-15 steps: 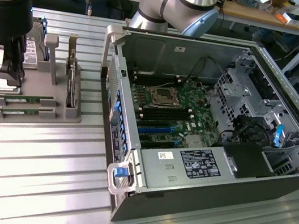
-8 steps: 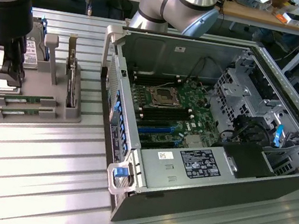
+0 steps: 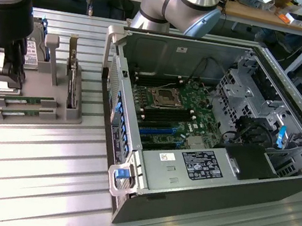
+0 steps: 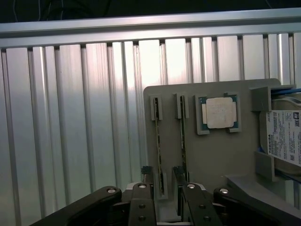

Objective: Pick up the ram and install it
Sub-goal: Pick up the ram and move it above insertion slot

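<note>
Two ram sticks lie in slots of a grey holder (image 3: 28, 121) on the exterior view's left: one ram (image 3: 23, 101) nearer the arm, the other ram (image 3: 22, 111) just in front of it. In the wrist view they run edge-on as thin lines, one ram (image 4: 158, 136) beside the other (image 4: 183, 134). My gripper (image 3: 7, 80) hangs just above the holder's end. It is open (image 4: 162, 173), its two dark fingertips (image 4: 146, 170) standing either side of the end of one stick without holding it. The motherboard (image 3: 169, 107) in the open computer case shows dark memory slots (image 3: 165, 115) beside the processor socket.
The holder also carries a square silver processor chip (image 4: 219, 113), a hard drive (image 4: 284, 136) and an upright green card with a metal bracket (image 3: 73, 79). The case wall (image 3: 115, 84) rises between holder and motherboard. Drive cages (image 3: 259, 90) and cables fill the case's far side.
</note>
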You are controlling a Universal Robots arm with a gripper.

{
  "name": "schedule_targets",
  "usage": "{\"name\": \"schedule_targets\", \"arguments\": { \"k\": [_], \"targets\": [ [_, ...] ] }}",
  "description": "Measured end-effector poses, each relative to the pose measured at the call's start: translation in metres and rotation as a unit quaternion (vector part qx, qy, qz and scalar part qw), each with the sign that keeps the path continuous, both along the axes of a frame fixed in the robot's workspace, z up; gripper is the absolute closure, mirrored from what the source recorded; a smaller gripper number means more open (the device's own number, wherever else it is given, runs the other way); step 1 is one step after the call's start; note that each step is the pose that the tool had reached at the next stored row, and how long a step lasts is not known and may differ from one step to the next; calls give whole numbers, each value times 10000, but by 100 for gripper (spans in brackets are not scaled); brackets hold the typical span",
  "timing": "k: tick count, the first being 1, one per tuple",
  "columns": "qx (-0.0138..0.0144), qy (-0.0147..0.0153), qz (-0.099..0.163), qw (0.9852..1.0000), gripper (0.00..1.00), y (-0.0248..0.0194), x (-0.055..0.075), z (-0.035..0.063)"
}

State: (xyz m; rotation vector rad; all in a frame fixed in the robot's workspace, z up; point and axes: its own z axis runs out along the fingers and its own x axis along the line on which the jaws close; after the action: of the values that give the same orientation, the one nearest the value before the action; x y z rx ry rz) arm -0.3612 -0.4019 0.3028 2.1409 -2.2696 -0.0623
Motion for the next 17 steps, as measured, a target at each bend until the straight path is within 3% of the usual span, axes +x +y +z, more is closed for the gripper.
{"name": "schedule_targets", "arguments": {
  "k": [17],
  "targets": [
    [0, 0, 0, 10000, 70, 0, 0, -58]
  ]
}}
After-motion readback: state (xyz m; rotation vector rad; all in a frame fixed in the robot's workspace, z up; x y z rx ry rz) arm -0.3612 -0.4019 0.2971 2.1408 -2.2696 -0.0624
